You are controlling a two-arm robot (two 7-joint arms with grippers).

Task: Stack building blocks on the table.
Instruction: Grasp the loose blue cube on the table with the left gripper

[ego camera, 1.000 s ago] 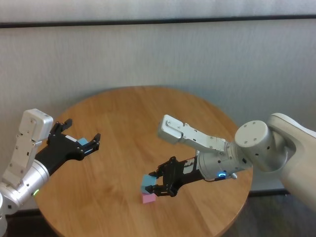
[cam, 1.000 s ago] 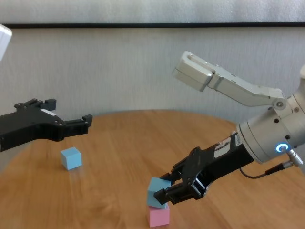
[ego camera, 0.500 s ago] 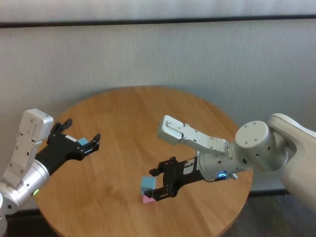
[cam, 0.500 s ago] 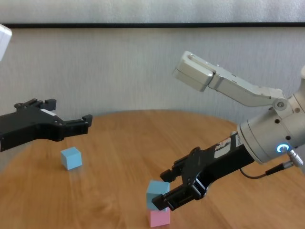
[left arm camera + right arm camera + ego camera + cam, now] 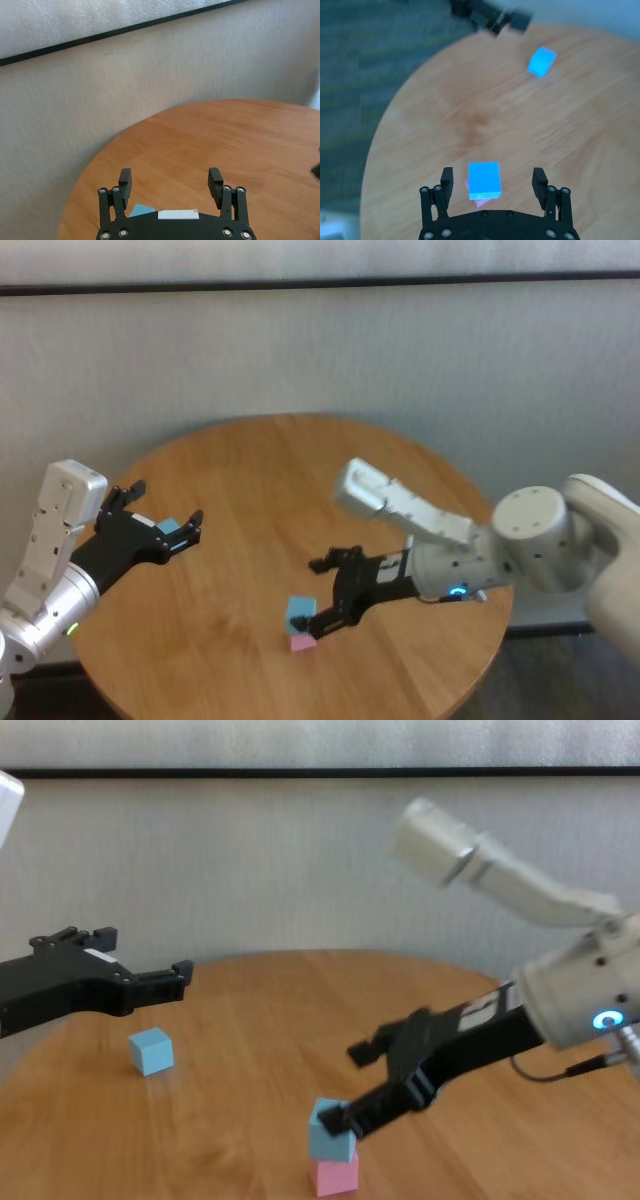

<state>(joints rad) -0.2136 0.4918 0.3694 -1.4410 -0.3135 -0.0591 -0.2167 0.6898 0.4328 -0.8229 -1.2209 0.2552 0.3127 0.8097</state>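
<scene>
A light blue block [image 5: 300,614] rests on a pink block [image 5: 302,642] near the front of the round wooden table [image 5: 260,480]. The stack also shows in the chest view [image 5: 331,1131] and the right wrist view [image 5: 485,180]. My right gripper [image 5: 322,595] is open just behind and above the stack, its fingers clear of the block's sides. A second light blue block [image 5: 168,529] lies alone at the left. My left gripper [image 5: 166,502] is open and empty, hovering over that block [image 5: 150,1051].
The table's edge curves close to the stack at the front [image 5: 375,150]. A grey wall [image 5: 400,360] stands behind the table. Bare wood [image 5: 260,1010] lies between the stack and the lone block.
My right gripper has opened and drawn back and up from the light blue block, which now sits free on the pink block. The left arm has not moved.
</scene>
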